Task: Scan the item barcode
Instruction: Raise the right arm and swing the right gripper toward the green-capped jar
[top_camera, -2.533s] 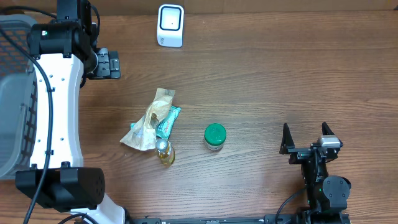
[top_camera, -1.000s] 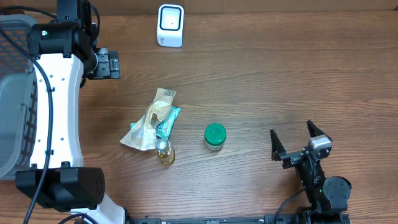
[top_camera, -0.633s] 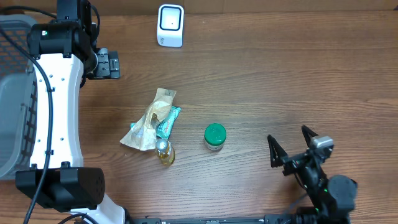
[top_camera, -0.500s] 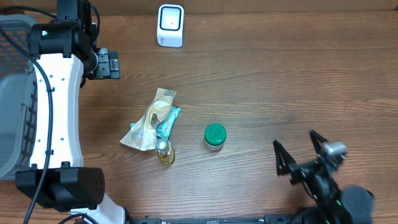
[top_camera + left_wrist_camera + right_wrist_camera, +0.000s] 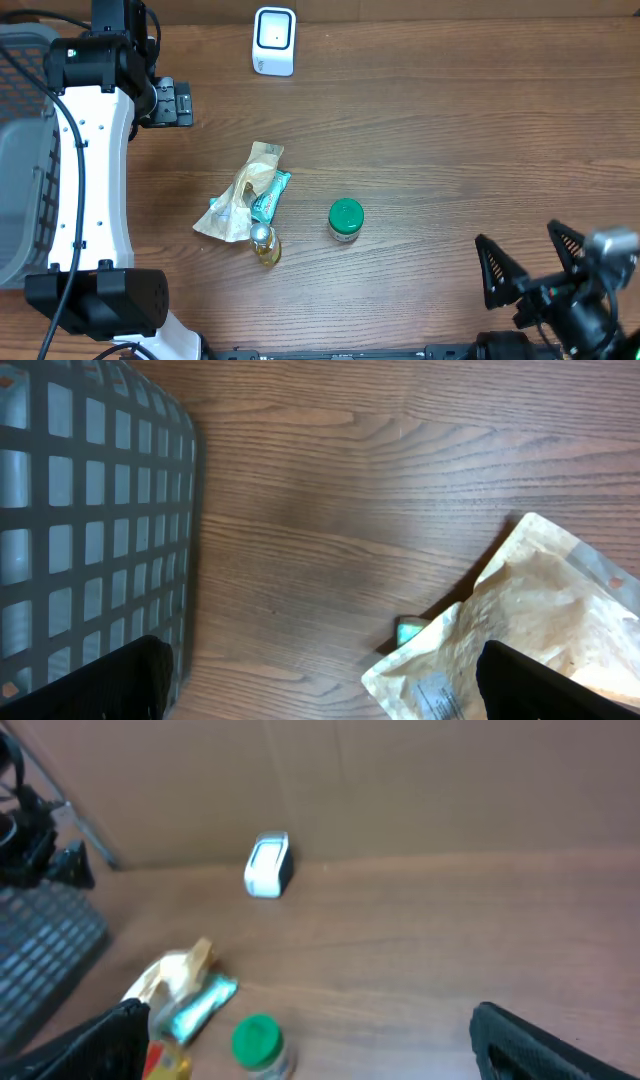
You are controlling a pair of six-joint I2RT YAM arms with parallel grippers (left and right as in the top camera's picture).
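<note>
A white barcode scanner (image 5: 274,40) stands at the table's far edge, and the right wrist view shows the scanner (image 5: 268,865) too. Mid-table lie a green-lidded jar (image 5: 346,220), a tan pouch (image 5: 238,190), a teal packet (image 5: 270,194) and a small yellow bottle (image 5: 265,247). My right gripper (image 5: 530,260) hovers open and empty at the near right, well right of the jar (image 5: 257,1045). My left gripper (image 5: 171,103) is open and empty at the far left, above bare wood between the basket and the pouch (image 5: 530,630). No barcode is visible.
A grey mesh basket (image 5: 22,150) fills the left edge and appears beside the left fingers as the basket (image 5: 90,510). The white left arm (image 5: 92,180) runs along the left side. A brown cardboard wall (image 5: 400,780) backs the table.
My right gripper has lifted and shifted toward the near right corner, looming larger in the overhead view, jaws still open. The left arm and the items have not moved.
</note>
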